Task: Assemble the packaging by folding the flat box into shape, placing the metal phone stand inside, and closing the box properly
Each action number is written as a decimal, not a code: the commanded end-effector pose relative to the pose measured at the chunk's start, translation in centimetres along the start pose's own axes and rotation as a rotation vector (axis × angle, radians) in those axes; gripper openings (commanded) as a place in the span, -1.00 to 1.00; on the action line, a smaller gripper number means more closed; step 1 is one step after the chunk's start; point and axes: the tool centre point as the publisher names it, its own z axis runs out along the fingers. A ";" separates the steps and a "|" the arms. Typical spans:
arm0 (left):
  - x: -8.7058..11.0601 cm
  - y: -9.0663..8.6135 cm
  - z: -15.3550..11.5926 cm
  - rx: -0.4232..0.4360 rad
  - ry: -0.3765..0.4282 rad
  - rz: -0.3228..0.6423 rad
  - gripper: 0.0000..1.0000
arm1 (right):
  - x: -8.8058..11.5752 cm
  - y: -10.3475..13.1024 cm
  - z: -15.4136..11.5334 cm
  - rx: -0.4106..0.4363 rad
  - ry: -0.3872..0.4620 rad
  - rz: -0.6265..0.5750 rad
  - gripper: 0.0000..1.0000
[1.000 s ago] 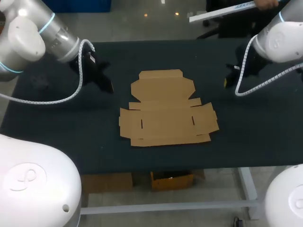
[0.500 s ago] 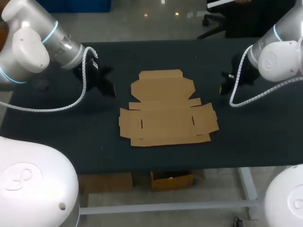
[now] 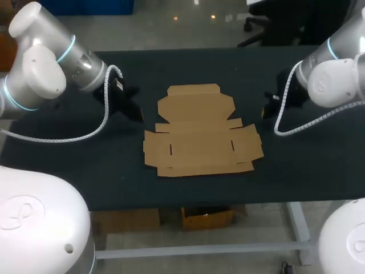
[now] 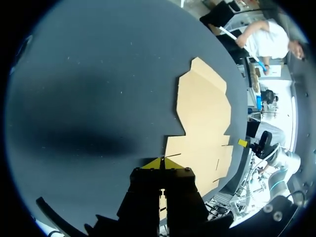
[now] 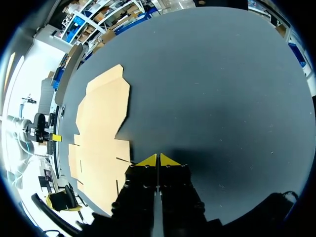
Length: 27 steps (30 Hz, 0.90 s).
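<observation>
The flat box (image 3: 199,134) lies unfolded in the middle of the dark table (image 3: 308,148), fully opened out. Its tongue-shaped lid panel points to 12 o'clock, the wide base panel with side flaps spreads from 9 to 3 o'clock, and a narrow strip runs along 6 o'clock.

The left fingers (image 4: 154,164) hang just off the box's edge at about 10 o'clock. Their yellow tips are pressed together and hold nothing. The right fingers (image 5: 149,161) sit at about 2 o'clock of the box, a little apart from it, likewise drawn together and empty.

This looks like thin corrugated card. I judge it light, stiff across its panels and willing to bend only along the scored creases. It is likely to skate over the table if pushed from one side alone (the surface looks smooth).

Lying flush, it offers no lip to pinch, so the best holds are probably the free flap edges at 9 and 3 o'clock. One arm could lift a flap while the other pins the base panel. Squeezing hard in the middle of a panel could dent or crease the card.
</observation>
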 end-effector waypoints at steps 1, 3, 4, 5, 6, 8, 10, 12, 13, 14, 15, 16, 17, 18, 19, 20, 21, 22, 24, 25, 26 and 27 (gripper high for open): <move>-0.2 0.4 1.0 0.019 0.006 0.011 -1.00 | -0.2 0.3 0.6 0.010 0.015 -0.004 -1.00; -0.4 0.5 1.2 0.010 0.016 0.022 -1.00 | -0.2 0.3 0.7 0.012 0.018 -0.006 -1.00; -0.4 0.5 1.3 0.019 0.016 0.026 -1.00 | -0.1 0.3 0.7 0.013 0.019 -0.007 -1.00; -0.5 0.5 1.4 0.012 0.021 0.032 -1.00 | -0.1 0.3 0.7 0.013 0.019 -0.008 -1.00; -0.6 0.6 1.5 0.020 0.022 0.039 -1.00 | -0.1 0.3 0.8 0.013 0.019 -0.009 -1.00; -0.8 0.6 1.7 0.018 0.029 0.054 -1.00 | -0.1 0.3 0.8 0.013 0.020 -0.011 -1.00; -0.9 0.7 2.0 0.023 0.033 0.069 -1.00 | -0.1 0.3 0.9 0.013 0.021 -0.013 -1.00; -1.0 0.5 2.3 0.018 0.036 0.076 -1.00 | -0.1 0.2 1.0 0.014 0.023 -0.015 -1.00; -0.9 0.4 2.4 0.015 0.046 0.080 -1.00 | -0.1 0.2 1.0 0.015 0.024 -0.016 -1.00; -0.9 0.2 2.4 0.012 0.050 0.085 -1.00 | -0.1 0.2 1.1 0.016 0.026 -0.016 -1.00; -0.8 0.0 2.6 0.014 0.048 0.082 -1.00 | -0.1 0.2 1.2 0.017 0.028 -0.017 -1.00; -0.8 -0.1 2.6 0.015 0.048 0.081 -1.00 | -0.1 0.2 1.3 0.018 0.029 -0.017 -1.00; -0.8 -0.1 2.7 0.013 0.048 0.090 -1.00 | -0.1 0.2 1.3 0.019 0.031 -0.018 -1.00; -0.7 -0.2 2.8 0.014 0.047 0.089 -1.00 | -0.1 0.2 1.4 0.020 0.032 -0.018 -1.00; -0.6 -0.3 2.9 0.016 0.043 0.093 -1.00 | -0.1 0.1 1.4 0.020 0.035 -0.018 -1.00; -0.6 -0.4 3.1 0.026 0.039 0.095 -1.00 | -0.1 0.1 1.5 0.021 0.036 -0.018 -1.00; -0.6 -0.5 3.2 0.025 0.039 0.095 -1.00 | -0.1 0.1 1.5 0.021 0.038 -0.019 -1.00; -0.5 -0.6 3.3 0.023 0.038 0.098 -1.00 | 0.0 0.1 1.6 0.022 0.039 -0.019 -1.00; -0.5 -0.8 3.4 0.024 0.037 0.101 -1.00 | 0.1 0.0 1.6 0.024 0.040 -0.021 -1.00; -0.5 -0.9 3.5 0.024 0.038 0.101 -1.00 | 0.1 0.0 1.7 0.024 0.040 -0.021 -1.00; -0.5 -1.0 3.5 0.026 0.038 0.101 -1.00 | 0.1 0.0 1.7 0.025 0.040 -0.022 -1.00; -0.5 -1.1 3.5 0.026 0.040 0.101 -1.00 | 0.1 0.0 1.7 0.026 0.041 -0.022 -1.00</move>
